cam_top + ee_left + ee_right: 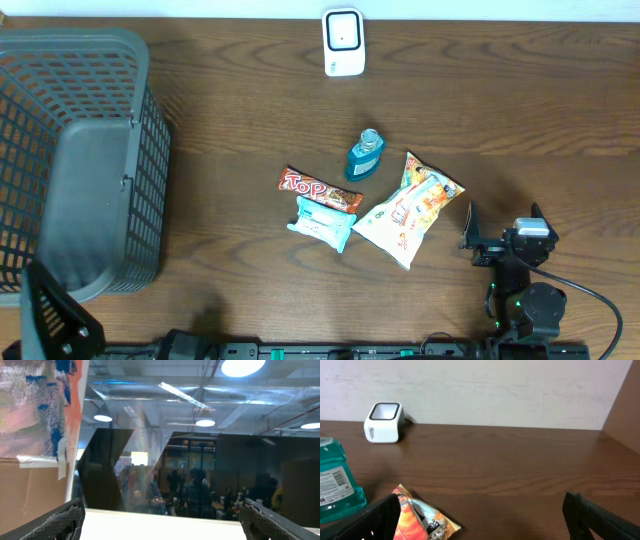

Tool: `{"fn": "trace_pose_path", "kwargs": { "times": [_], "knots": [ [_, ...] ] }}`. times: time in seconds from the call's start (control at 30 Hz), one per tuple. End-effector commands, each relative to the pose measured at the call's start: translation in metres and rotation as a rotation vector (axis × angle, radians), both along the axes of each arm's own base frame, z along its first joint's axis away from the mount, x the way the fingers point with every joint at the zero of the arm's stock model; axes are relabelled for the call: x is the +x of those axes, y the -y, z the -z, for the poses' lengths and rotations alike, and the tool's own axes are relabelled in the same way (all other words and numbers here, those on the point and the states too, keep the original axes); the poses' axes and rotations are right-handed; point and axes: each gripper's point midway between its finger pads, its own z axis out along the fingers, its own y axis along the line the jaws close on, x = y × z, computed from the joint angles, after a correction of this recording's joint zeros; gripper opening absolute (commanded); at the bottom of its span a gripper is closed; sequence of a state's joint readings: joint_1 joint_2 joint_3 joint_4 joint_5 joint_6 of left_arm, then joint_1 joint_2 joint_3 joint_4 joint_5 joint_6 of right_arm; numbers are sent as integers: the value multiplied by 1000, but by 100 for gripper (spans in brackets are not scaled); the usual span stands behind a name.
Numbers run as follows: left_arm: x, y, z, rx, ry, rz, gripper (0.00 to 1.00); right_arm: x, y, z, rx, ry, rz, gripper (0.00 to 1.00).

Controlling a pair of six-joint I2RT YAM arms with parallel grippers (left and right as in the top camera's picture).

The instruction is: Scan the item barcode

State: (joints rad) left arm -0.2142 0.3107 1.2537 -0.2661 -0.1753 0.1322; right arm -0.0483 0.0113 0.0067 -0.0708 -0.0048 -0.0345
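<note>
Black and spread as wide as they go, the right jaws hold nothing. Their two fingertips (602, 517) show at the lower corners of the right wrist view, low over the brown wooden table (520, 100). Just ahead of them lies an orange-and-white snack bag (410, 208). Beyond it, to the left, is a teal bottle (365, 155), its barcode label turned toward the right wrist camera. Just beside the bag lies a white-and-teal packet (325, 222), and close against its far edge a red-brown bar (318, 188) marked "Top". The white scanner (343, 42) sits well apart from this cluster, at the table's far edge near the wall.

The left jaws are likewise fully open and empty, aimed away from the table toward a ceiling with round lamps (242, 366). The left arm (55, 315) is at the near left corner, next to a grey plastic basket (150, 170).
</note>
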Motion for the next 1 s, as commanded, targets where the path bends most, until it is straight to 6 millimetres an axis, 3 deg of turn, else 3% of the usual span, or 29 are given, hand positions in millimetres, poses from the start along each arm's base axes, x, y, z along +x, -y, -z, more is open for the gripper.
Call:
{"fn": "trace_pose_path", "kwargs": {
  "times": [0.0,0.17,0.23,0.3,0.43,0.6,0.8,0.97],
  "knots": [
    [-8,13,-1,34,21,58,98,0,-2,1,-7,-3,-9,99],
    [-23,10,-4,40,53,18,98,0,-2,1,-8,-3,-9,99],
    [-31,15,-4,62,71,29,98,0,6,0,-50,-2,31,99],
    [-41,22,-3,91,90,49,98,0,-1,-9,-39,38,-7,99],
    [-59,30,-2,126,130,73,98,-3,-45,-9,171,22,-251,99],
    [-82,29,-1,125,181,70,98,-29,-105,-8,507,-106,-600,99],
    [-110,27,2,124,239,67,98,-60,-139,-11,680,-244,-840,99],
    [-136,25,6,123,295,66,98,-65,-143,-11,718,-275,-871,99]
  ]
}}
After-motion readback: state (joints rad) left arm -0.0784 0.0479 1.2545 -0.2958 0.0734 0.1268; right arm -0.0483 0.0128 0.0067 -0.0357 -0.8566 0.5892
